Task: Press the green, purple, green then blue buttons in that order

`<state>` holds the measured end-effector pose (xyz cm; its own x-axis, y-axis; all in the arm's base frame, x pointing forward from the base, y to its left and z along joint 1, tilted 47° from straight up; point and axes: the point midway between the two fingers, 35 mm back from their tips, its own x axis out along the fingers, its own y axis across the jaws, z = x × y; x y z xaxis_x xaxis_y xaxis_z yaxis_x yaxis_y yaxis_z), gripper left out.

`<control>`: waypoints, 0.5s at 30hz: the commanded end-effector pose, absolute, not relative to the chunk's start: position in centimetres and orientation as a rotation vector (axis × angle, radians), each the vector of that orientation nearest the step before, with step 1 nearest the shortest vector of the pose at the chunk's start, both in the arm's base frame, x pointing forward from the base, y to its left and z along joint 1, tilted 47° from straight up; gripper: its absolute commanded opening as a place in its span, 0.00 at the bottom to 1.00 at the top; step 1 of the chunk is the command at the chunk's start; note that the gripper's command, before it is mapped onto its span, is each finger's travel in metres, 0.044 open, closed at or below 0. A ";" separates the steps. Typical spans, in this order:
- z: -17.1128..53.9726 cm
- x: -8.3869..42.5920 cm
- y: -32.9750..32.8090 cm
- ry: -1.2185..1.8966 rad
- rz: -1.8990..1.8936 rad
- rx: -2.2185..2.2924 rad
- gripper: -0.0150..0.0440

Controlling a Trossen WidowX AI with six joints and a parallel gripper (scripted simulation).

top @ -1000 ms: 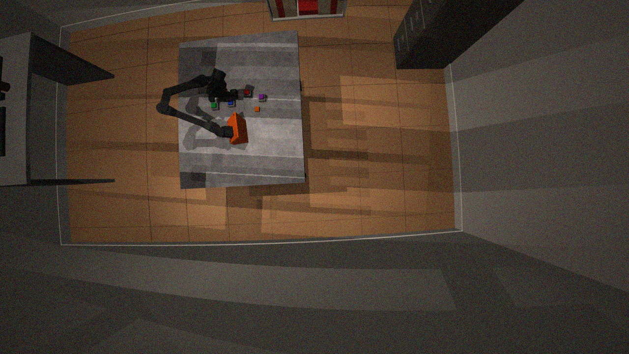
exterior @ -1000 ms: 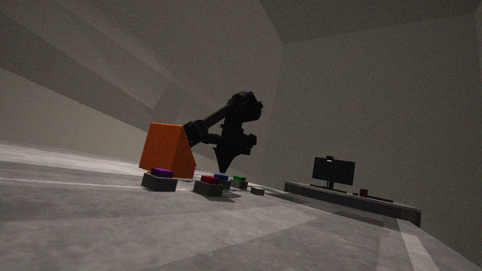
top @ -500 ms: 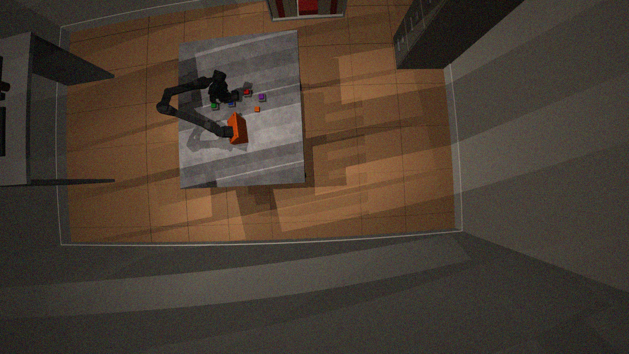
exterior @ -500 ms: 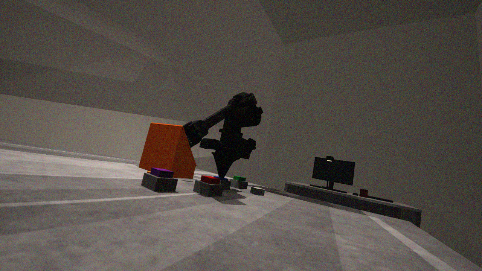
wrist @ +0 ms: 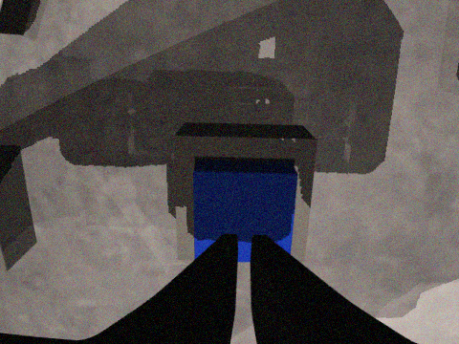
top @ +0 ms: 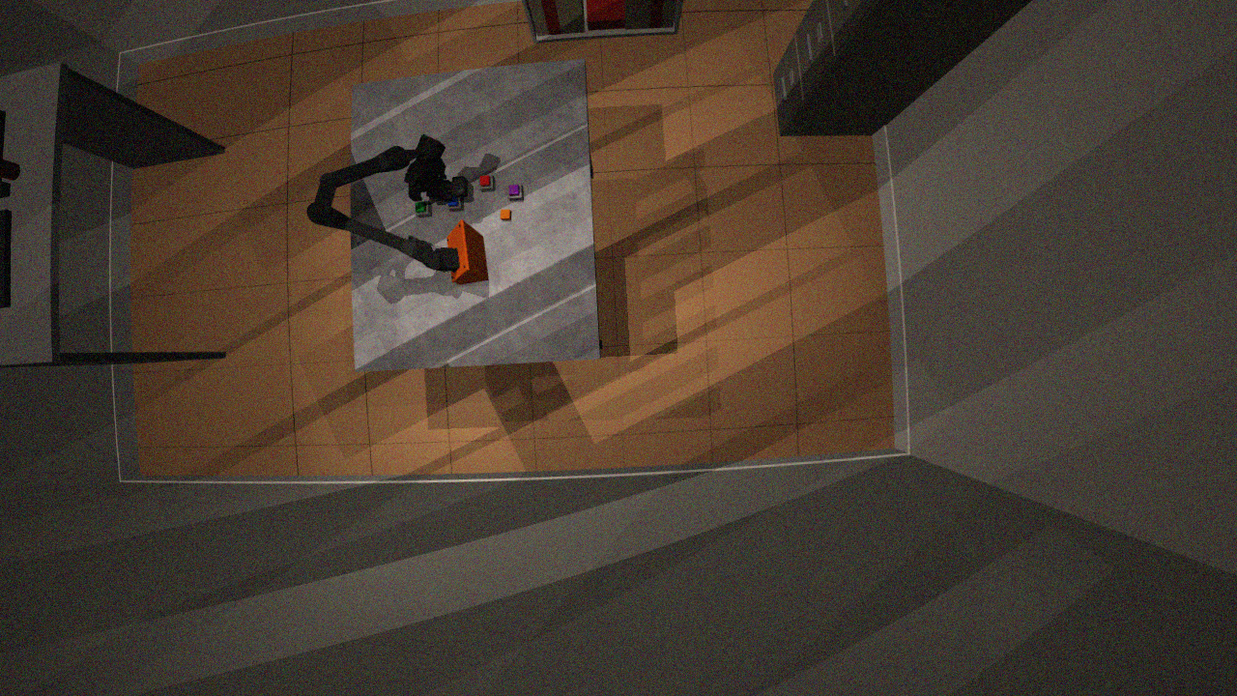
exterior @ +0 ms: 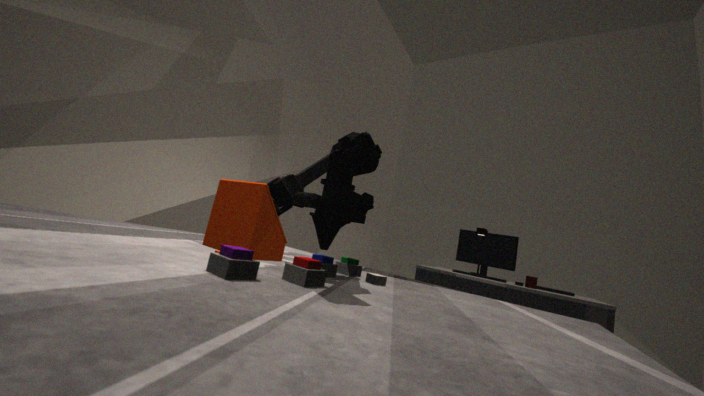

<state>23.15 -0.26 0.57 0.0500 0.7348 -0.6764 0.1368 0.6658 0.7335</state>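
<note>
Tool pressed together, nothing pinched, tips above the blue button, low centre of the wrist view. Likely the final press: centre over the cap, push straight down until it bottoms, lift (avoid the grey housing containing it). Red button: leave alone.

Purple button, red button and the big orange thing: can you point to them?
purple button (top: 514, 189) (exterior: 236, 252): top, exterior; cap
red button (top: 485, 181) (exterior: 307, 263): top, exterior; cap
orange thing (top: 468, 256) (exterior: 241, 216): top, exterior; side
</note>
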 end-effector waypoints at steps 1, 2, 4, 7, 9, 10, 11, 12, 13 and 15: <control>1.4 23.3 -1.2 1.467 0.531 0.753 0.29; 1.4 23.3 -1.2 1.467 0.531 0.753 0.29; 2.1 23.7 -1.1 1.468 0.531 0.748 0.38; 5.7 25.3 0.1 1.468 0.536 0.723 0.51; 9.5 26.2 1.7 1.465 0.545 0.704 0.60; 11.1 26.4 2.4 1.465 0.544 0.707 0.64; 12.7 26.5 3.1 1.464 0.544 0.712 0.69; 14.4 26.6 3.8 1.464 0.541 0.724 0.73; 15.8 26.5 4.4 1.465 0.538 0.737 0.78; 17.5 26.3 5.2 1.466 0.535 0.753 0.87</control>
